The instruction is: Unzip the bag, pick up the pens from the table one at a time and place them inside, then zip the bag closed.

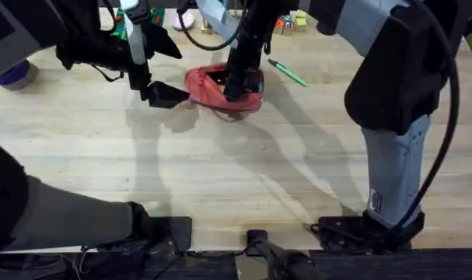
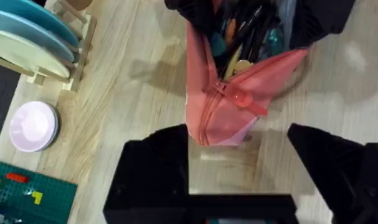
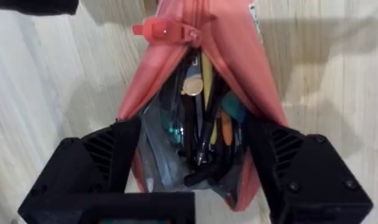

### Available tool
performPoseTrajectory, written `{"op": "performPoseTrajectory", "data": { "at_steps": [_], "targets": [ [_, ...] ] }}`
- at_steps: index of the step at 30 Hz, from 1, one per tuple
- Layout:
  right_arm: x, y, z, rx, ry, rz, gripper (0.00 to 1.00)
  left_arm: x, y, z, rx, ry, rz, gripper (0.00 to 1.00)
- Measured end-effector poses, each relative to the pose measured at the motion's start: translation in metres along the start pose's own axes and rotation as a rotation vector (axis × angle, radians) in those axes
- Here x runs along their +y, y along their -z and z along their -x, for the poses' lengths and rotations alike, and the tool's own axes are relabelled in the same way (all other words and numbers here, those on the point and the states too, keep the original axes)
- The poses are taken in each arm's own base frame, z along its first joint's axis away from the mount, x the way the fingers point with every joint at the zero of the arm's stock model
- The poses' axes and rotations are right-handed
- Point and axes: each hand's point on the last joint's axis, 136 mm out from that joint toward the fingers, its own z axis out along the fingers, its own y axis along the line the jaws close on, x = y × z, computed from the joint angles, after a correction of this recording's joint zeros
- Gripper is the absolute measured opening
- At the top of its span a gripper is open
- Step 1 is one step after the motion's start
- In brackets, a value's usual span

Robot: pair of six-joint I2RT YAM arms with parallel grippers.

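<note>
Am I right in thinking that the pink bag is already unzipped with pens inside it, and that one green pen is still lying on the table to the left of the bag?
Nearly. The bag is open, with pens showing inside in the right wrist view, and one green pen lies on the table. But the overhead view shows that pen to the right of the bag, not the left.
</note>
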Motion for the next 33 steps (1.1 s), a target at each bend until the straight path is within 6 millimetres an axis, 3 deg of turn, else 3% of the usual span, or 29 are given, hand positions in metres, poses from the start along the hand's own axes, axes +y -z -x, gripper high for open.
{"op": "performPoseTrajectory", "data": {
  "at_steps": [13, 16, 24, 33],
  "targets": [
    [-0.011, 0.012, -0.009, -0.033, -0.225, 0.004, 0.996, 0.0, 0.0, 0.0, 0.0, 0.0, 0.0, 0.994],
    [-0.015, 0.031, -0.012, -0.055, -0.259, -0.027, 0.996, 0.0, 0.0, 0.0, 0.0, 0.0, 0.0, 0.993],
    [-0.015, 0.106, -0.01, -0.163, -0.293, -0.154, 0.996, 0.0, 0.0, 0.0, 0.0, 0.0, 0.0, 0.993],
    [-0.025, 0.132, -0.024, -0.197, -0.343, -0.203, 0.996, 0.001, 0.005, 0.006, -0.002, -0.018, 0.018, 0.993]
  ]
}}
